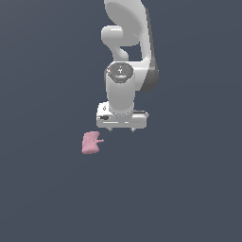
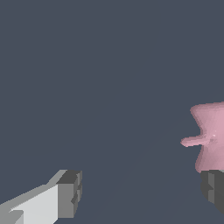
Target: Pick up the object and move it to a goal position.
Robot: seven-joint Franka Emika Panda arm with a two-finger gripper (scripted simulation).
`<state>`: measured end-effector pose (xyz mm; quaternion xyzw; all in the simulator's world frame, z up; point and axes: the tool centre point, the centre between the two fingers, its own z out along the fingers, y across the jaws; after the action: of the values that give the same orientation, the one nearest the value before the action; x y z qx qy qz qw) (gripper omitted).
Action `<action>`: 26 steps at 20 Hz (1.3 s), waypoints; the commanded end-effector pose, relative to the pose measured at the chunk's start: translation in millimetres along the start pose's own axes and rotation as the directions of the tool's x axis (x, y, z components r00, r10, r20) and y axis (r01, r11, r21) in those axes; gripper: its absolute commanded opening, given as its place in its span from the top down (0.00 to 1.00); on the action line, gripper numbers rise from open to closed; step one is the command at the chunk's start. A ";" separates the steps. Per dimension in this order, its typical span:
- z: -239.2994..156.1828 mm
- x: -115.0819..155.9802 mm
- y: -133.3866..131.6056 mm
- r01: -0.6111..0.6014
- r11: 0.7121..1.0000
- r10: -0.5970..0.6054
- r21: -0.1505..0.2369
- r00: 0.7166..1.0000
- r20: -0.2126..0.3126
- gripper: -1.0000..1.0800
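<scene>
A: Item one, gripper (image 2: pixel 140 192). Condition?

B: Jaws spread wide, nothing between them. In the wrist view one finger (image 2: pixel 65 194) shows pale with a grey pad; the other finger (image 2: pixel 214 186) is only a dark tip at the picture's edge. Bare floor (image 2: pixel 109 87) lies in the gap. No contact with anything that I can see.

A: Item two, the object?

B: The object (image 1: pixel 90 142), pale pink, matte, a blocky lump with a short stub (image 2: pixel 192 141) on one side. It rests on the floor, off to the exterior view's left of the gripper and a little nearer that camera. In the wrist view it sits outside the gap, just beyond the dark fingertip, partly cut off by the frame. Whether that fingertip touches it, I cannot tell; the exterior view suggests it stands apart.

A: Step in hand?

B: By my reading, alignment before the grasp. Task barely begun: object not yet held, no goal marker visible in either view.

A: Notes for doing it well?

B: Shift the hand sideways toward the lump until it lies centred between the pads, keeping clear height so the near finger does not knock it. Keep the jaws as they are; the lump looks narrower than the opening. Close across the blocky body, not the stub, which would likely twist under the pads. Descend only once centred.

A: Item three, the arm?

B: Arm (image 1: pixel 125 42), white, hanging from above, wrist pointing down.
</scene>
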<state>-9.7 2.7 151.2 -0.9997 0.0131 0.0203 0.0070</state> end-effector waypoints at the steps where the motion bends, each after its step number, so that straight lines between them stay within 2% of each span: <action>1: 0.0 0.0 0.0 0.000 1.000 0.000 0.000 1.000 0.000 0.38; 7: -11.7 5.9 9.5 0.004 1.000 -0.004 -0.014 1.000 -0.019 0.38; 14: -9.3 5.8 10.6 -0.022 1.000 0.022 -0.013 1.000 -0.018 0.38; 21: -1.8 5.9 15.8 -0.117 0.993 0.117 -0.012 0.993 -0.016 0.38; 26: 6.8 5.8 22.2 -0.228 0.974 0.228 -0.012 0.974 -0.014 0.38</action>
<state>-4.5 -17.4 146.8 -0.9939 0.1096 0.0142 -0.0015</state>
